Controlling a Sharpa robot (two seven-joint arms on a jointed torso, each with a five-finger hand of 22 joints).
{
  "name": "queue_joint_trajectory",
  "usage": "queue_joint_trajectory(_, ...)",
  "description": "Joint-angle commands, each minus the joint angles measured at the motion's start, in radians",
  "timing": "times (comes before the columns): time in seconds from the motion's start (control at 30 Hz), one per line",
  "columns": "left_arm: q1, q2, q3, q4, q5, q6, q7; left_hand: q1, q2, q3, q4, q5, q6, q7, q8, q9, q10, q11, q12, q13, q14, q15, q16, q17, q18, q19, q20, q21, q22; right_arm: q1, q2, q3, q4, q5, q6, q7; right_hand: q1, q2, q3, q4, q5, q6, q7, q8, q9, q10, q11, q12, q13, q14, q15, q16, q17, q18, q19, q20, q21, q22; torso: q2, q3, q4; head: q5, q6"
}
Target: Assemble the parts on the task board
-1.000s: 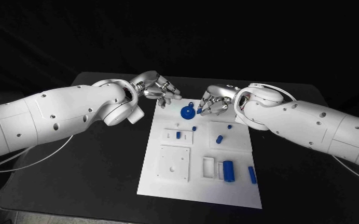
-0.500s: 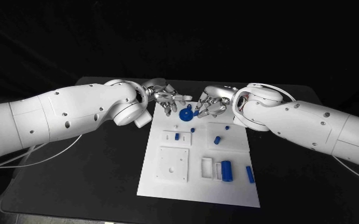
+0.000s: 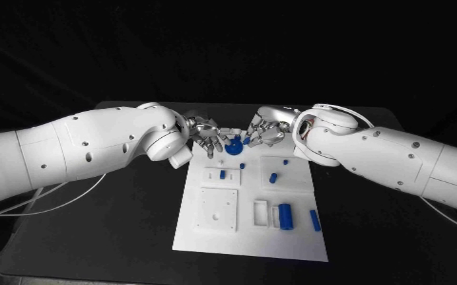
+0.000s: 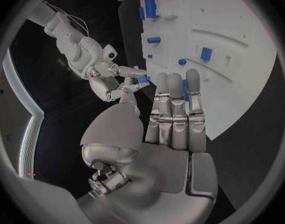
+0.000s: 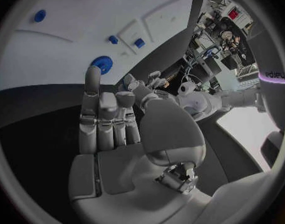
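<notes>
The white task board lies mid-table. A blue gear sits near its far edge, also seen as the gear just past my right fingertips. My left hand hovers at the gear's left side, fingers straight and together, holding nothing. My right hand is at the gear's right side. It appears to pinch a small blue part at its fingertips, the same part showing in the head view. The gear is partly hidden behind my left fingers in the left wrist view.
Several loose blue parts lie on the board: a small peg, a short piece, a thick cylinder and a thin bar. A square raised plate sits at the board's near left. Black table surrounds it.
Both hands have come in toward the blue gear. The left hand moved from beyond the board's far left corner down beside the gear; the right hand shifted slightly left.
</notes>
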Motion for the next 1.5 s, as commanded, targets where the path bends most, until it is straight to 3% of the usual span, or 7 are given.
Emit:
queue_joint_trajectory(0.03,0.001,0.008,-0.001,0.003,-0.019,0.038,-0.050,0.011,0.007,-0.004,-0.007,-0.005,0.017,-0.004,-0.002,0.004,0.007,0.003,-0.004,-0.001,0.002,0.004,-0.005,-0.002,-0.016,0.004,0.000,-0.005,-0.002,0.000,0.002,0.002,0.004,-0.007,-0.017,-0.018,-0.005,0.004,0.007,0.000,0.002,0.010,0.000,0.004,0.038,0.001,-0.002,-0.005,0.000,0.004,-0.006,0.005,0.001,-0.001,0.000,0.000,-0.002,0.001,0.001,-0.0017,0.0004,-0.001,0.002)
queue_joint_trajectory(0.73,0.000,0.041,-0.001,-0.008,0.018,0.014,-0.057,0.000,0.014,-0.014,-0.014,-0.005,0.037,-0.008,-0.003,0.006,0.015,0.002,-0.019,-0.004,0.002,0.004,-0.007,-0.006,-0.018,0.009,-0.001,-0.017,-0.003,0.000,0.011,0.004,0.018,0.000,-0.024,-0.027,-0.008,0.002,0.015,0.001,0.003,0.010,0.000,0.004,0.041,0.003,-0.003,-0.005,-0.001,0.005,-0.006,0.004,0.000,0.000,0.001,0.000,-0.004,0.003,0.002,-0.0034,0.0011,0.005,0.006)
queue_joint_trajectory(1.03,0.000,0.047,-0.001,-0.011,0.054,-0.002,-0.042,-0.023,0.024,-0.021,0.009,-0.005,0.036,-0.008,-0.004,0.006,0.019,0.003,-0.029,-0.009,0.002,0.004,-0.013,-0.010,-0.018,0.010,0.000,-0.024,-0.004,-0.001,0.014,0.004,0.023,-0.009,-0.023,-0.026,-0.008,0.001,0.016,0.001,0.003,0.010,0.000,0.004,0.042,0.003,-0.003,-0.004,0.000,0.005,-0.006,0.005,0.000,0.000,0.002,0.000,-0.004,0.003,0.003,-0.0023,0.0014,0.005,0.006)
queue_joint_trajectory(1.2,-0.001,0.052,-0.001,-0.012,0.067,0.001,-0.037,-0.011,0.044,-0.012,0.003,-0.005,0.036,-0.008,-0.003,0.006,0.019,0.004,-0.034,-0.010,0.002,0.005,-0.016,-0.012,-0.018,0.010,0.000,-0.027,-0.005,-0.002,0.013,0.004,0.027,-0.012,-0.024,-0.026,-0.008,0.001,0.016,0.001,0.003,0.010,0.000,0.004,0.042,0.003,-0.003,-0.004,0.000,0.005,-0.006,0.005,0.000,0.000,0.002,0.000,-0.004,0.003,0.003,-0.0020,0.0018,0.004,0.008)
queue_joint_trajectory(1.5,-0.002,0.060,-0.001,-0.013,0.091,0.016,-0.026,0.032,0.100,0.018,-0.061,-0.004,0.037,-0.009,-0.004,0.010,0.019,0.004,-0.040,-0.012,0.002,0.006,-0.022,-0.017,-0.017,0.011,0.003,-0.035,-0.007,-0.003,0.015,0.004,0.032,-0.014,-0.024,-0.025,-0.009,0.001,0.018,0.001,0.004,0.010,0.000,0.003,0.042,0.003,-0.003,-0.005,-0.001,0.005,-0.006,0.004,-0.001,0.001,0.002,0.000,-0.005,0.004,0.003,-0.0020,-0.0001,0.004,0.006)
